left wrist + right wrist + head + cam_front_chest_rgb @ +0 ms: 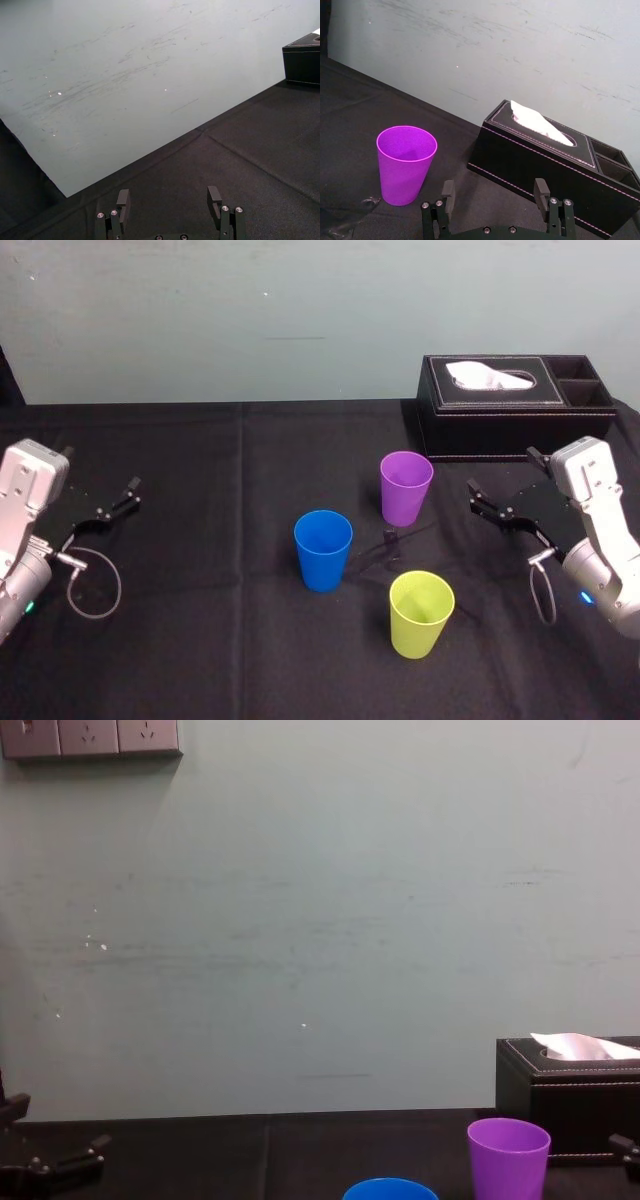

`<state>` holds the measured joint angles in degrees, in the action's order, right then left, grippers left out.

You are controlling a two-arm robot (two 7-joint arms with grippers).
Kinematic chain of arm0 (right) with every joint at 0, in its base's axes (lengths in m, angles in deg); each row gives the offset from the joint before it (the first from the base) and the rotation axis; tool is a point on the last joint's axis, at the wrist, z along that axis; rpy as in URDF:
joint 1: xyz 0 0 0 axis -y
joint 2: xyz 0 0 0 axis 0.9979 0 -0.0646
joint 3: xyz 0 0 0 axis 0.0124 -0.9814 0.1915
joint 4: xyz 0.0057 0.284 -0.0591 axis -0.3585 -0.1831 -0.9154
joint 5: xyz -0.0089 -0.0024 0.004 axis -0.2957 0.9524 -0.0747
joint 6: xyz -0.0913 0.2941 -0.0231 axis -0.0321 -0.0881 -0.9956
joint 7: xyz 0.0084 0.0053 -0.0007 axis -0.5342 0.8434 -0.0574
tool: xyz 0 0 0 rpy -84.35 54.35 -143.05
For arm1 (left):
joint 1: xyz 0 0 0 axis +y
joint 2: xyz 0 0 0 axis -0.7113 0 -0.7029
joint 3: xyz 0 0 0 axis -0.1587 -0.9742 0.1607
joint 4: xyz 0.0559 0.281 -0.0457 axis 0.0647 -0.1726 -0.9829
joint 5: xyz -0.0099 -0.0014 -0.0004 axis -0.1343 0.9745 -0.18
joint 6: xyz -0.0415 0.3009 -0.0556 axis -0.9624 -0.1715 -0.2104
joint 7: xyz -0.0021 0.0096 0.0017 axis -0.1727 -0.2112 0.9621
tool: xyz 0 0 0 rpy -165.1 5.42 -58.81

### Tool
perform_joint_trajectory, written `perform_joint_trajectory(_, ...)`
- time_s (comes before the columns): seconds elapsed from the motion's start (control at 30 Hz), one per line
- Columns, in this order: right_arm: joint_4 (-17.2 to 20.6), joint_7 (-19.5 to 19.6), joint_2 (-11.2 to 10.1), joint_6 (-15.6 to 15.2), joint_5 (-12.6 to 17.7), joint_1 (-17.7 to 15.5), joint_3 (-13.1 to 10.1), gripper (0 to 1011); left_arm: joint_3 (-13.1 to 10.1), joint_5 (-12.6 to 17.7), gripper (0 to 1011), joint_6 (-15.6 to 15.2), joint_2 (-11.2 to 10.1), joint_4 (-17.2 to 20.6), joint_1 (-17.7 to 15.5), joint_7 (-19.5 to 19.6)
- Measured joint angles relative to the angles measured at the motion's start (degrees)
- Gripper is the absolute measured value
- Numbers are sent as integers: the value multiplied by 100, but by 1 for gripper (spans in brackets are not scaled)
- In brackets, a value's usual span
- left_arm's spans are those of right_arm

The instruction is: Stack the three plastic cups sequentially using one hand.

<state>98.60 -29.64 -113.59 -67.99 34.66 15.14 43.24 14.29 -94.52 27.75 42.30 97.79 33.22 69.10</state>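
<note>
currently we find the purple cup (pixel 406 487), blue cup (pixel 323 550) and yellow-green cup (pixel 421 613) apart on the desk (pixel 200 640), rims up for nesting. right gripper (pixel 477 498) hovers near the purple cup, spread and empty; left gripper (pixel 132 492) parked far left, likewise spread.

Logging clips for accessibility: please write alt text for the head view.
A blue cup, a purple cup and a yellow-green cup stand upright and apart on a black tablecloth. The left gripper and right gripper sit at either side, jaws open and empty; a black tissue box stands back right.
</note>
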Motion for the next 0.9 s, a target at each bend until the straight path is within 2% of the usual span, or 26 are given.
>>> perform_joint_trajectory(0.9,0,0,0,0,0,0,0,1000,0,0,1010,0,0,0,0,0)
